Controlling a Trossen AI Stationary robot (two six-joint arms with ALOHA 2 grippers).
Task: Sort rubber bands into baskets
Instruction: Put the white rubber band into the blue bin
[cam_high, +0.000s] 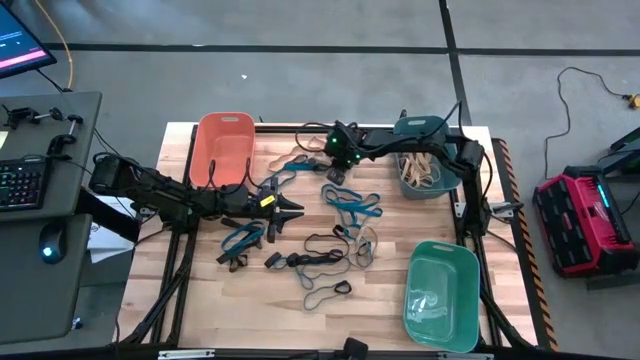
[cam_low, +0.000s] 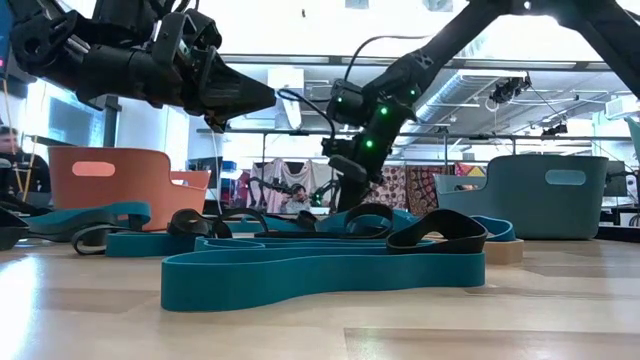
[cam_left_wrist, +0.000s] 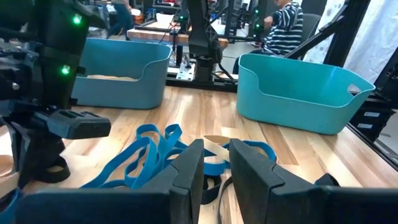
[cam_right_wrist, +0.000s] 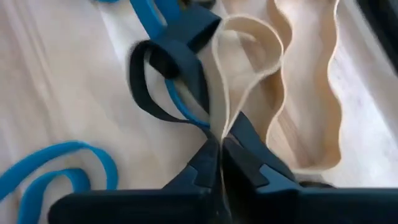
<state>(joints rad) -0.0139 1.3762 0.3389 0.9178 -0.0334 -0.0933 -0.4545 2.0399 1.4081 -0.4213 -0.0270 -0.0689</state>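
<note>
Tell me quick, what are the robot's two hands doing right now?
Left hand: above the blue bands, holding nothing I can see; it is partly open.
Right hand: shut on a tan rubber band.

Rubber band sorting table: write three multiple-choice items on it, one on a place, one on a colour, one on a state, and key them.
1. Where does the green basket stand in the high view?
A. top left corner
B. bottom right corner
C. centre

2. What colour is the rubber band pinched by the right end effector?
A. tan
B. red
C. green

3. How are the right end effector's fingers?
A. spread wide
B. shut on the band
C. out of sight

Key: 1 B, it sits at the table's lower right in the high view. 2 A, the right wrist view shows a tan loop. 3 B, the fingers meet on the band.
</note>
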